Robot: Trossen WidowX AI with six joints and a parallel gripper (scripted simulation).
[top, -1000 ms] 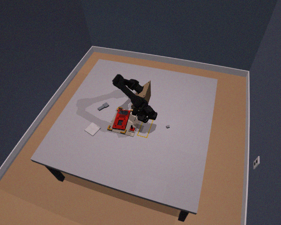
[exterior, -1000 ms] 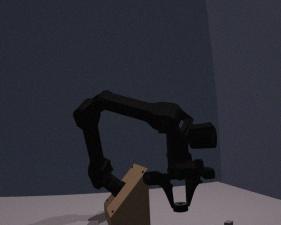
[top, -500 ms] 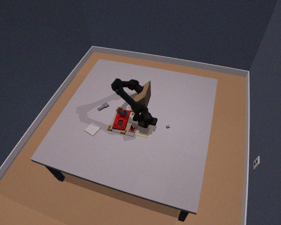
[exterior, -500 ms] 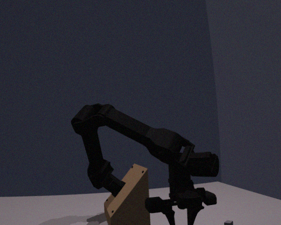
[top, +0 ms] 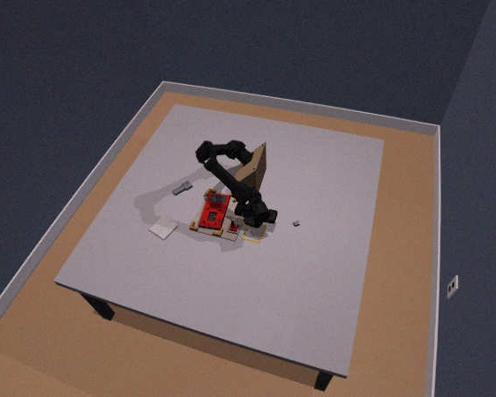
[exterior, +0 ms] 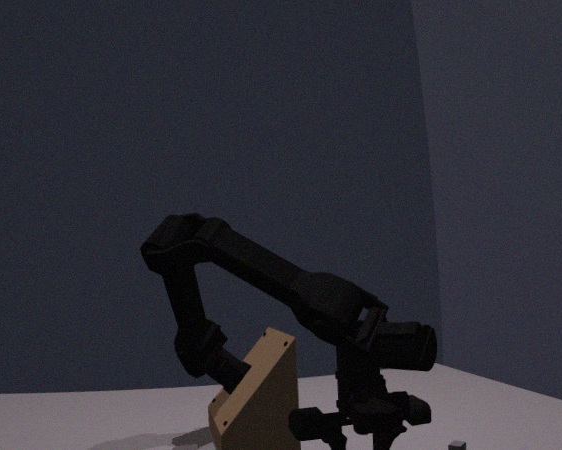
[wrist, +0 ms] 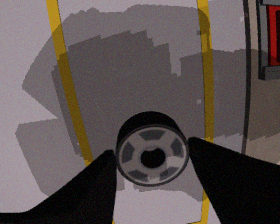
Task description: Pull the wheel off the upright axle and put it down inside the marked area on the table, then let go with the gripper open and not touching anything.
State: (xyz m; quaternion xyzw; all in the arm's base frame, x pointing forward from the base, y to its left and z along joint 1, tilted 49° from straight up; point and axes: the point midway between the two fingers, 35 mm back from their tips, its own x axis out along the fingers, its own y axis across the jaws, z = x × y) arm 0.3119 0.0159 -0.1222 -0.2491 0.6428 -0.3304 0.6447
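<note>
The black wheel (wrist: 136, 159) with a grey spoked face lies level between my fingertips in the wrist view, between the side lines of the marked area. My gripper (wrist: 151, 151) points down and is slightly open, its fingertips very close on both sides of the wheel; any gap is very thin. Whether the wheel rests on the table is hard to tell. The yellow outline of the marked area (top: 251, 241) (wrist: 71, 90) is partly under the gripper. The upright axle (top: 232, 224) stands bare on its red base beside the area. The exterior view cuts off the fingertips.
A red panel (top: 207, 220) sits on a beige board left of the axle. A tan wedge (top: 259, 165) (exterior: 266, 400) carries the arm's base. A small grey block (top: 296, 223) (exterior: 457, 445) lies right of the marked area. A white square (top: 163, 228) and grey piece (top: 183, 188) lie left.
</note>
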